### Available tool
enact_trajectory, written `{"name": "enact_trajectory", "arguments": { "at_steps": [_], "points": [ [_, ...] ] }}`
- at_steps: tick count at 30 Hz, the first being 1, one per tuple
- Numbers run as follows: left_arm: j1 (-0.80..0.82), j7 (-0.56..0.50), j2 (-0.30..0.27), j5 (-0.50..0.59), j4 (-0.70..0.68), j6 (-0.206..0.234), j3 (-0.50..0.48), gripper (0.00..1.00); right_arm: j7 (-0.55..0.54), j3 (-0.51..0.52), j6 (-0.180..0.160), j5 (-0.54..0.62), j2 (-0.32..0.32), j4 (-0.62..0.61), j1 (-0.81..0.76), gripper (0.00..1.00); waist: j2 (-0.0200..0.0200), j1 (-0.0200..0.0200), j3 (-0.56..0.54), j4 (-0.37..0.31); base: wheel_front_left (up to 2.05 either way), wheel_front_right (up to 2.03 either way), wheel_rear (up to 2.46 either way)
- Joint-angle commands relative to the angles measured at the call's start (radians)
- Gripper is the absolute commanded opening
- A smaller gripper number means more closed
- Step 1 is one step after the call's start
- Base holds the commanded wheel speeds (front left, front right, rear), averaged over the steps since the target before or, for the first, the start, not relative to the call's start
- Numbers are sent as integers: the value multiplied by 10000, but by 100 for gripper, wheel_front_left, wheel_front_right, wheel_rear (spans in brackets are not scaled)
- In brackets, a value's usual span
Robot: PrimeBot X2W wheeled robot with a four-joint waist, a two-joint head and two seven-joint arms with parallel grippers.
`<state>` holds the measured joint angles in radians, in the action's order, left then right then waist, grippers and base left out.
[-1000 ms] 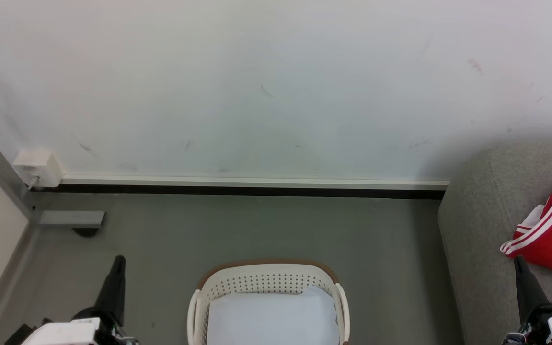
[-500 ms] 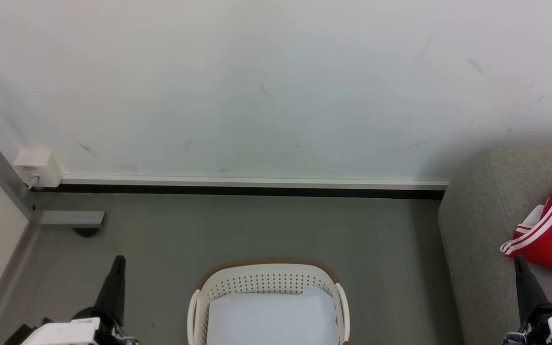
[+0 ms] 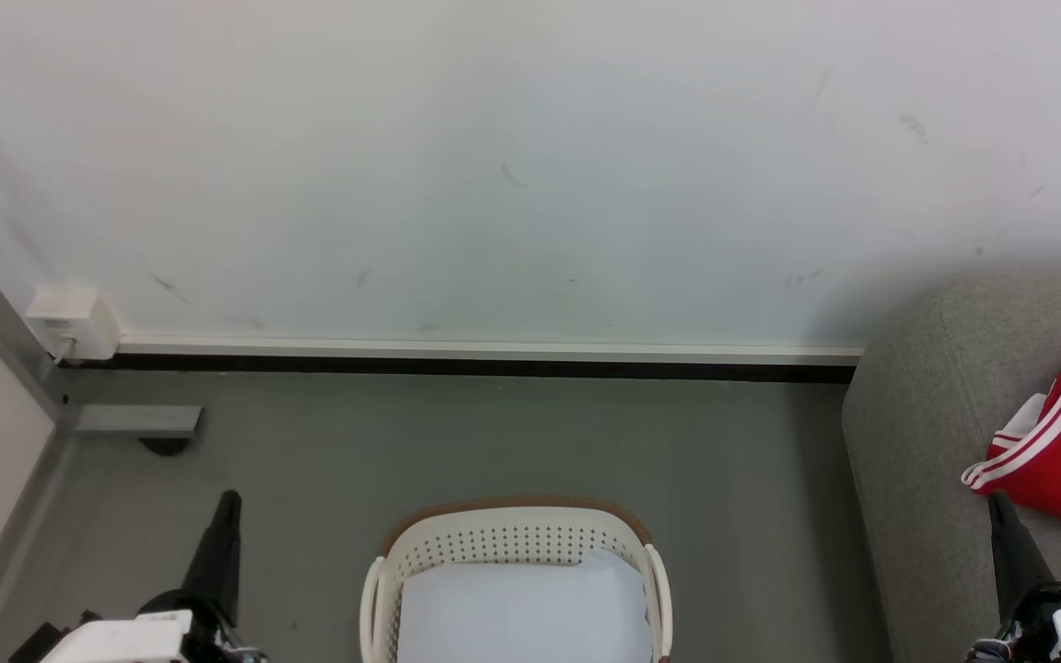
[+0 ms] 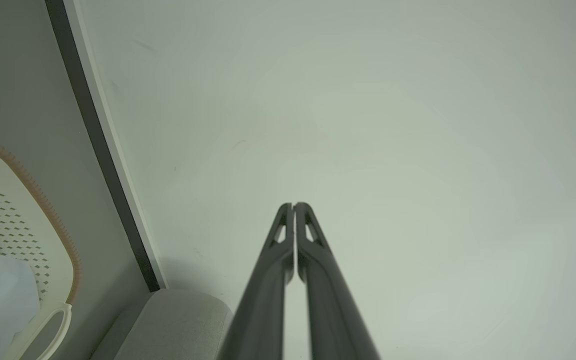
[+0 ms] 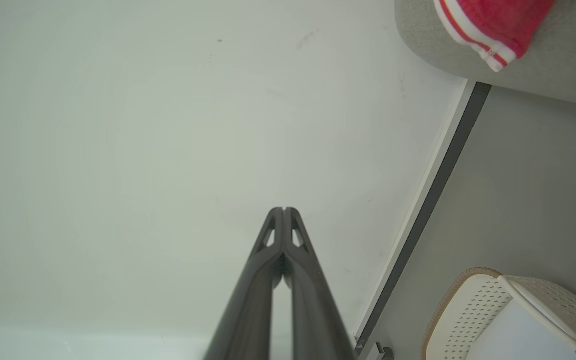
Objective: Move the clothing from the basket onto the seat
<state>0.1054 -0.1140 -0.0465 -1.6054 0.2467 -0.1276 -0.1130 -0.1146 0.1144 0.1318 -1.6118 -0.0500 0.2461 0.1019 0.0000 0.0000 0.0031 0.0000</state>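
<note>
Left tool (image 4: 294, 206): mine, fingers pressed together, holding nothing, aimed at the wall (image 4: 393, 125).
Right tool (image 5: 284, 210): mine, fingers together, likewise empty.
Basket (image 3: 512, 537): on the floor (image 3: 494, 433) between them, holding a pale pad (image 3: 521, 612).
Clothing (image 3: 1060, 442): red, white-striped, lying on the grey seat (image 3: 917, 460), near my right tool.

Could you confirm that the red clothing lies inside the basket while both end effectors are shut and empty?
Not quite: the head view shows the clothing on the seat, not in the basket. The left end effector and right end effector are shut and empty.
</note>
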Motion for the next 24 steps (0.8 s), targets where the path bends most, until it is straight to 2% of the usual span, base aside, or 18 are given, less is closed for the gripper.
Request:
{"name": "enact_trajectory", "arguments": {
  "at_steps": [1, 24],
  "points": [
    [70, -42, -70, -134, -28, -64, -28, 0, -36, 42, -21, -9, -3, -38, 118, 0, 0, 0, 0, 0, 0, 0, 0],
    [70, -41, -70, -135, -29, -64, -27, 0, -37, 42, -21, -7, -2, -37, 118, 0, 0, 0, 0, 0, 0, 0, 0]
  ]
}}
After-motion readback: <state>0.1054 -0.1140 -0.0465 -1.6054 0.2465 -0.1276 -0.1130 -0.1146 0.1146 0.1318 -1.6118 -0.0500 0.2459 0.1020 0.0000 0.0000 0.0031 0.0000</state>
